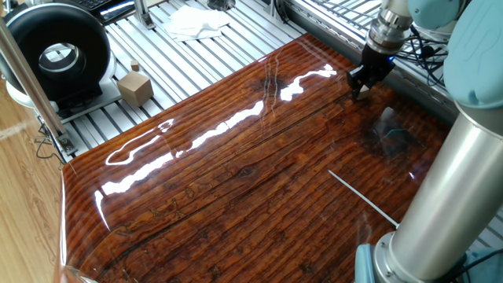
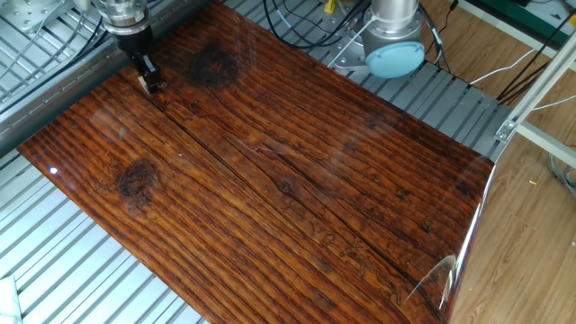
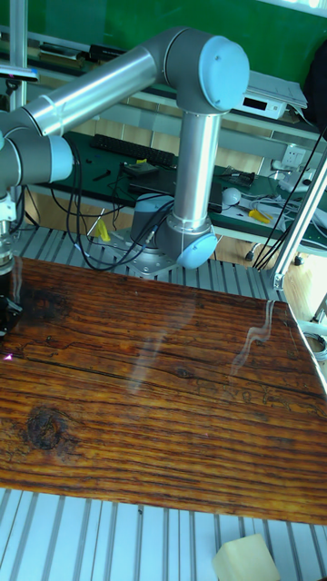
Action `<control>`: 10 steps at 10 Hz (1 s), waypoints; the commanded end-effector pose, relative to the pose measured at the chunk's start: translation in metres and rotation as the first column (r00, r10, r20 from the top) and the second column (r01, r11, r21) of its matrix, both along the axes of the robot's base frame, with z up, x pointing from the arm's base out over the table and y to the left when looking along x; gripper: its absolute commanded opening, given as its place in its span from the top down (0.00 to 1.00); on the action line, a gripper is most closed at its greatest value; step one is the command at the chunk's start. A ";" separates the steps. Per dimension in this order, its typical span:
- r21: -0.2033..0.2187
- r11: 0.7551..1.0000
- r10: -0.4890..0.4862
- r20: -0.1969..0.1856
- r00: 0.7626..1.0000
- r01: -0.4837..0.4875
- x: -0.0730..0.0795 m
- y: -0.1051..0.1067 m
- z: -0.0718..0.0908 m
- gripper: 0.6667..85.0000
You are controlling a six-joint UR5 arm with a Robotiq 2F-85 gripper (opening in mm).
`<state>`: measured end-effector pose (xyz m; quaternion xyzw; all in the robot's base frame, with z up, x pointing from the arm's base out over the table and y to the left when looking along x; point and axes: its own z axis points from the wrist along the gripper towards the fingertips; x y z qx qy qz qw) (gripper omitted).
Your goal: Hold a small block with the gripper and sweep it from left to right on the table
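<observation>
The gripper [image 2: 149, 79] pins the small block [image 2: 145, 83] between narrow fingers, touching the table [image 2: 297, 180] near the middle of one short edge.

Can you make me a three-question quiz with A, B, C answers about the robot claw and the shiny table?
1. Where on the table is the gripper?
A. In the middle
B. Near one short edge, about halfway along it
C. Off the board, over the metal slats

2. What colour are the gripper's fingers?
A. Black
B. Bright yellow
C. White

3. What is the gripper doing with the small block?
A. Holding it high in the air
B. Hanging open, far from it
C. Pinching it down at the table surface

Answers:
1. B, since the other fixed view shows the gripper beside a short edge of the board, about halfway along it.
2. A, since the fingers look black in both fixed views.
3. C, since a tiny pale block shows between the fingertips, low at the wood.
</observation>
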<state>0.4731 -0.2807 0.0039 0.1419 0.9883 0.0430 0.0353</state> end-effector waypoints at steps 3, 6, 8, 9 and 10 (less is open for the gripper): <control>0.014 1.000 -0.018 0.008 1.000 0.018 0.003 0.007 0.002 1.00; 0.016 1.000 -0.018 0.009 1.000 0.018 0.004 0.009 0.002 1.00; 0.018 1.000 -0.021 0.009 1.000 0.021 0.005 0.012 0.003 1.00; 0.018 1.000 -0.022 0.007 1.000 0.022 0.005 0.012 0.003 1.00; 0.018 1.000 -0.022 0.007 1.000 0.022 0.005 0.013 0.003 1.00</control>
